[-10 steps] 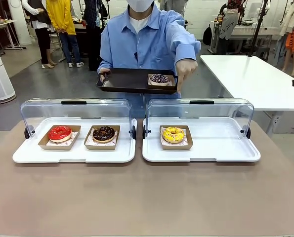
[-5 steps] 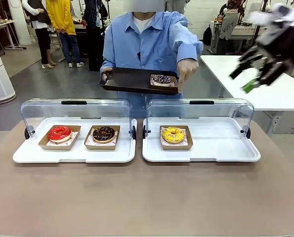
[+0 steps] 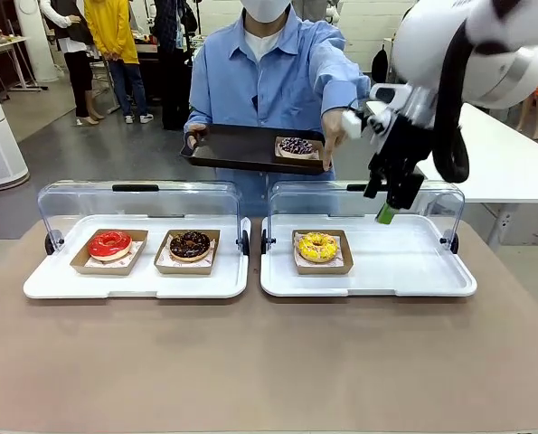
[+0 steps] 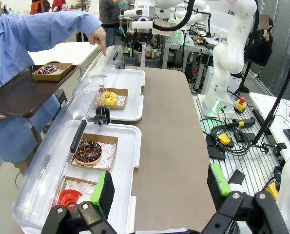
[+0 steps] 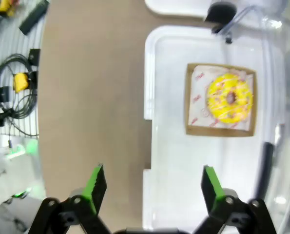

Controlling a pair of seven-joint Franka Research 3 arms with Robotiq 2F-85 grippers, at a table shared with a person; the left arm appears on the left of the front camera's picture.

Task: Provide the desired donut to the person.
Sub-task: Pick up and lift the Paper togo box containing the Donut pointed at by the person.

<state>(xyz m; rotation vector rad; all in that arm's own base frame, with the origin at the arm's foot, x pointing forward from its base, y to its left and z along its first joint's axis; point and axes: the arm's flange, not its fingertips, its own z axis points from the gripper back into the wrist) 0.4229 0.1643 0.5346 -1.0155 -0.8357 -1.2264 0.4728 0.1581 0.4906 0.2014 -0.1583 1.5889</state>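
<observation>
a yellow donut [image 3: 317, 246] with sprinkles is sitting in a brown paper boat [image 3: 322, 264] on a white tray [image 3: 404, 271], whose clear lid [image 3: 368, 194] is standing open just behind the donut. all of it is resting on a tan surface [image 3: 269, 362]. the robot's right hand [image 5: 153, 187] is hovering above the yellow donut and a little to its right, close to the raised lid. its two green-padded fingers are spread wide apart and are holding nothing. from its own camera, the yellow donut is lying ahead of the fingertips, untouched.

beyond the yellow donut, on the far side of the surface, a person [image 3: 269, 81] in a light blue shirt is standing. the person is holding a dark serving tray [image 3: 237, 149] that is carrying a purple-sprinkled donut [image 3: 295, 145]. the person's pointing hand [image 3: 332, 136] is stretching out above the lid, with its finger aiming down toward the yellow donut.

to the left of the yellow donut, a second white tray [image 3: 133, 280] with its own open lid is holding a chocolate donut [image 3: 190, 244] and, farther left, a red donut [image 3: 109, 243].

the robot's left hand [image 4: 160, 187] is hanging well away from the yellow donut, beyond the red donut's end of the row. its fingers are wide apart and empty.
</observation>
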